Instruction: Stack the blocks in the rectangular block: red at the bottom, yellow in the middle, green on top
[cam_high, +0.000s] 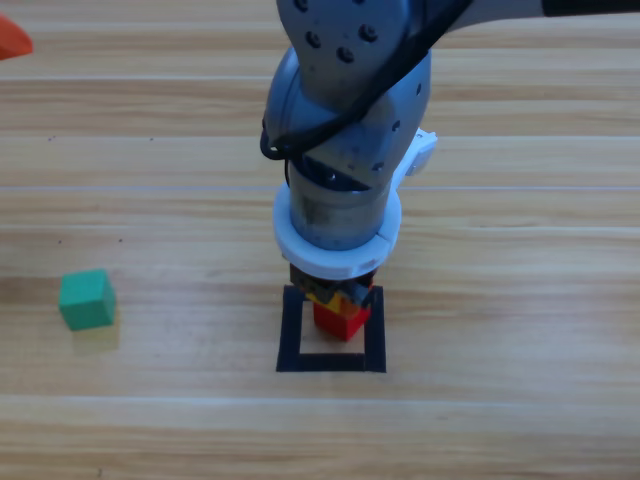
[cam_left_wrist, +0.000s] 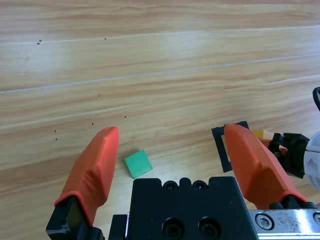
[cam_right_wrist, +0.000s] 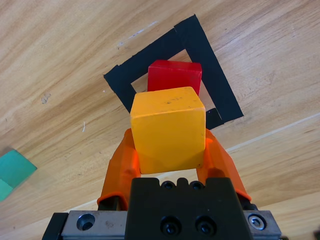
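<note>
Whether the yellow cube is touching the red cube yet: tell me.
Cannot tell. In the right wrist view the yellow cube, clamped in the right gripper, overlaps the red cube in the tape square; neither contact nor gap shows.

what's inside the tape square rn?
The red cube sits inside the tape square. The right gripper holds the yellow cube above it, hiding part of the interior.

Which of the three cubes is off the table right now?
The yellow cube, clamped in the right gripper above the red cube. Red sits inside the tape square; green lies on bare wood.
</note>
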